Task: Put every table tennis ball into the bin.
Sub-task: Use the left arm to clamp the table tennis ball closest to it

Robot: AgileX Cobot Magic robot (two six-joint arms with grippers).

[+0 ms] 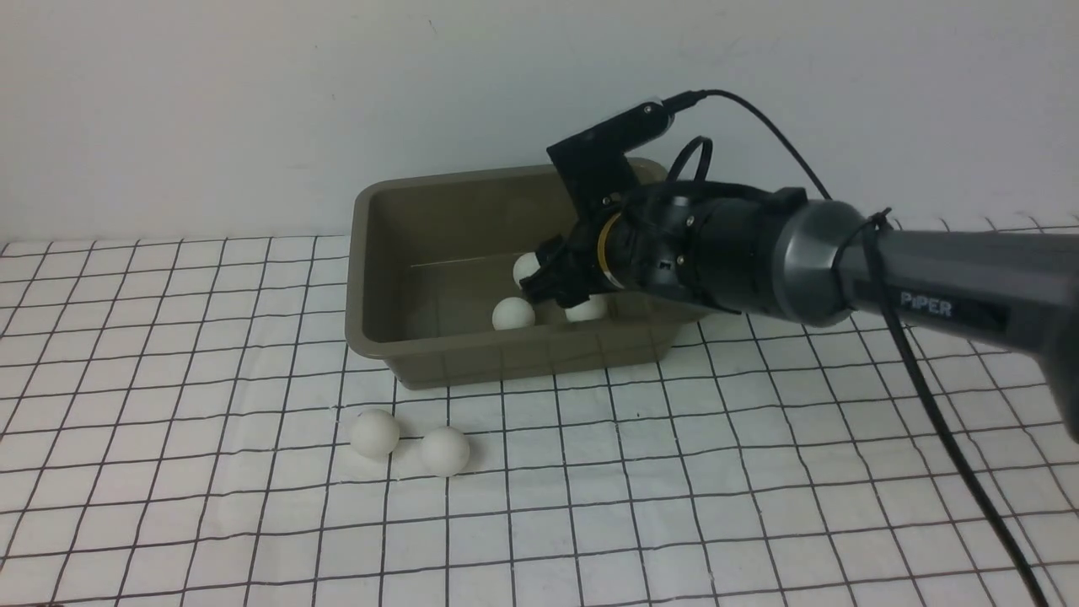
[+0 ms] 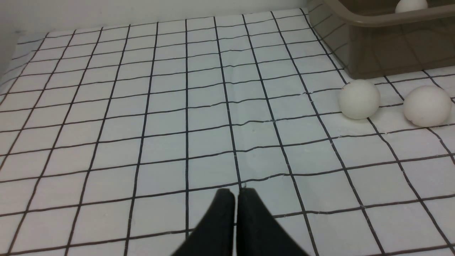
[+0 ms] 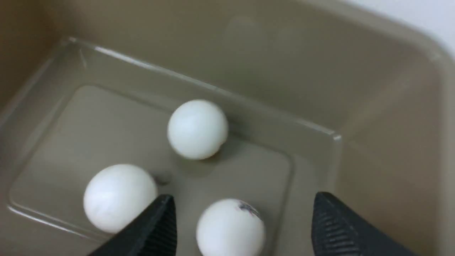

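The olive-grey bin [image 1: 364,253] stands at the back of the table. Three table tennis balls lie inside it [image 1: 512,314] [image 1: 526,268] [image 1: 587,310]. My right gripper [image 1: 546,285] reaches down into the bin. In the right wrist view it [image 3: 243,198] is open, and a ball with a dark mark [image 3: 230,227] sits between its fingers with a gap on each side. Two more balls [image 1: 374,432] [image 1: 444,450] rest on the cloth in front of the bin. My left gripper [image 2: 236,192] is shut and empty, low over the cloth to the left of those two balls [image 2: 359,99] [image 2: 426,106].
A white cloth with a black grid [image 1: 674,489] covers the table. A white wall [image 1: 253,101] rises right behind the bin. The right arm's black cable [image 1: 944,430] hangs down to the cloth at the right. The bin's near corner [image 2: 384,53] shows in the left wrist view.
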